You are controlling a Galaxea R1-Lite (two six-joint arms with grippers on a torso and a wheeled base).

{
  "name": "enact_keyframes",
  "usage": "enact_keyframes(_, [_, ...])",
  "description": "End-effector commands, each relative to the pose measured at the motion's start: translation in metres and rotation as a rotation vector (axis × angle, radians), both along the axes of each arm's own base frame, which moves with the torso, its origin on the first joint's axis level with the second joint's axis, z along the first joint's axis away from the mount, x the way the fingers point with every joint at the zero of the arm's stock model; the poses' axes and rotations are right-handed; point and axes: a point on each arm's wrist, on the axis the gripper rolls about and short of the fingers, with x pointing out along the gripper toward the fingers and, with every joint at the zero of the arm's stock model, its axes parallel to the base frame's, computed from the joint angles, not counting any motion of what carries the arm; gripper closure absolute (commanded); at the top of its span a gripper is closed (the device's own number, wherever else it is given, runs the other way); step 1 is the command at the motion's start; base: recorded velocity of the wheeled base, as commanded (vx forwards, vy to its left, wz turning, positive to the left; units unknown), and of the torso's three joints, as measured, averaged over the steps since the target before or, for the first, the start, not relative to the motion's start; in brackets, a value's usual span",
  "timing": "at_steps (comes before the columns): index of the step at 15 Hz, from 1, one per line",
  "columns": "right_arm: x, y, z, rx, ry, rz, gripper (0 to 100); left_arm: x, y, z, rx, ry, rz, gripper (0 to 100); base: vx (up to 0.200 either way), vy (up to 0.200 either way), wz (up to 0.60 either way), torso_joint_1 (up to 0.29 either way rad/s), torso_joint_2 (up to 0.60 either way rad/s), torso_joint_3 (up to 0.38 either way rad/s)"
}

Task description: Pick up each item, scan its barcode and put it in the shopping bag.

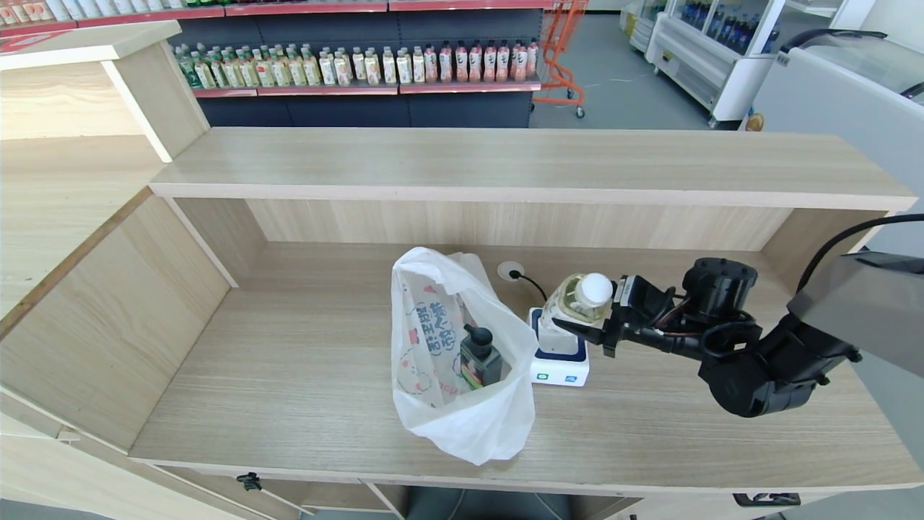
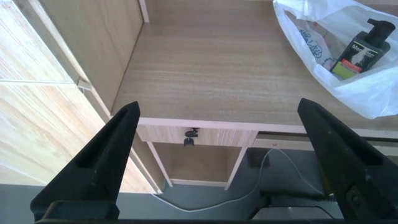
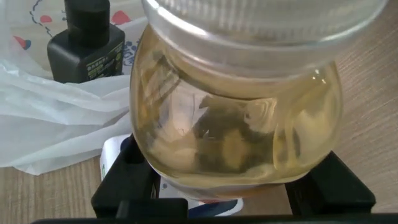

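A clear bottle [image 1: 577, 300] of yellowish drink with a white cap hangs just over the white scanner box [image 1: 559, 360], and my right gripper [image 1: 593, 321] is shut on it from the right. Seen from the right wrist, the bottle [image 3: 236, 118] sits between the dark fingers [image 3: 124, 186], with the scanner [image 3: 118, 155] underneath. The white shopping bag [image 1: 462, 404] stands open left of the scanner and holds a black pump bottle [image 1: 480, 357] and a pink-printed packet [image 1: 429, 336]. My left gripper [image 2: 217, 162] is open higher than the counter's front edge, empty, with the bag [image 2: 367, 93] far off.
A black cable runs from a grommet [image 1: 510, 270] to the scanner. A raised shelf [image 1: 534, 162] walls the back of the counter and a wooden panel [image 1: 108, 310] closes its left side. Bare counter [image 1: 289, 375] lies left of the bag.
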Motion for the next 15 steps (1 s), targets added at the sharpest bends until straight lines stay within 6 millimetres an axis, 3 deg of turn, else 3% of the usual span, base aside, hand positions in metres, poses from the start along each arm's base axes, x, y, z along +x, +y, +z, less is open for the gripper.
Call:
enact_keyframes(1, [-0.014,-0.005,0.042,0.097,0.021,-0.011,100,0.0,0.0,0.0,0.0,0.0,0.001,0,0.0,0.0,0.0,0.0,0.0,0.0])
enact_keyframes(3, [-0.035,-0.02,0.08,0.266,0.145,-0.109,100,0.0,0.0,0.0,0.0,0.0,0.001,0,0.0,0.0,0.0,0.0,0.0,0.0])
enact_keyframes(6, [-0.055,-0.024,0.105,0.505,0.402,-0.297,100,0.0,0.0,0.0,0.0,0.0,0.001,0,0.0,0.0,0.0,0.0,0.0,0.0])
enact_keyframes(9, [-0.047,0.003,0.101,0.56,0.566,-0.306,100,0.0,0.0,0.0,0.0,0.0,0.001,0,0.0,0.0,0.0,0.0,0.0,0.0])
enact_keyframes(12, [-0.019,0.04,0.086,0.568,0.6,-0.274,100,0.0,0.0,0.0,0.0,0.0,0.001,0,0.0,0.0,0.0,0.0,0.0,0.0])
enact_keyframes(15, [-0.006,0.07,0.075,0.592,0.671,-0.218,100,0.0,0.0,0.0,0.0,0.0,0.001,0,0.0,0.0,0.0,0.0,0.0,0.0])
